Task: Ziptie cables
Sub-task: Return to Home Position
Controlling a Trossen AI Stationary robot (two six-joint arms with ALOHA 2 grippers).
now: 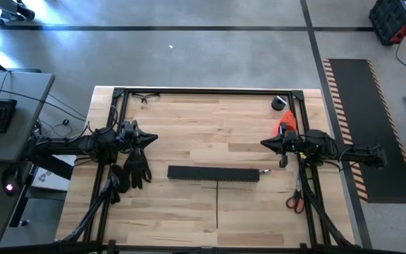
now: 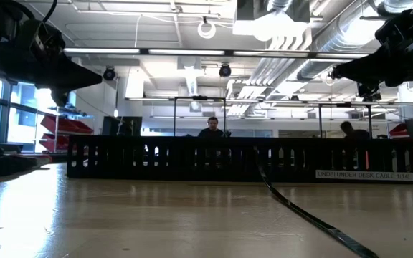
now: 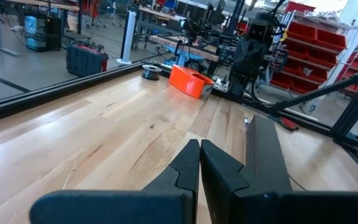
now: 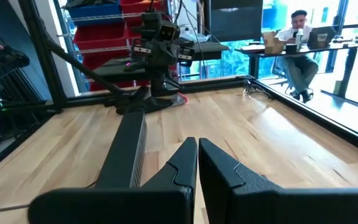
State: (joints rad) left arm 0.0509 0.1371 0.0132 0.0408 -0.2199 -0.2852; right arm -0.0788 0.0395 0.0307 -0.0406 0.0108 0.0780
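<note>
A long black slotted channel bar (image 1: 213, 173) lies flat across the middle of the table, also seen in the low view (image 2: 242, 158). A flat black strip (image 1: 217, 204) runs from under the bar toward the near edge. Of the cables I see only a small purplish bit (image 1: 265, 171) at the bar's right end. My left gripper (image 1: 154, 137) hovers shut at the table's left, pointing level toward the right, its fingertips together (image 3: 200, 155). My right gripper (image 1: 264, 143) hovers shut at the right, pointing level toward the left (image 4: 197, 152). Both hold nothing.
Black gloves (image 1: 136, 169) lie near the left arm. Red-handled scissors (image 1: 296, 201) lie at the right near side, with an orange object (image 1: 286, 123) and a black roll (image 1: 279, 103) at the far right. Glasses (image 1: 145, 97) lie at the far left. A black frame (image 1: 210, 90) rims the table.
</note>
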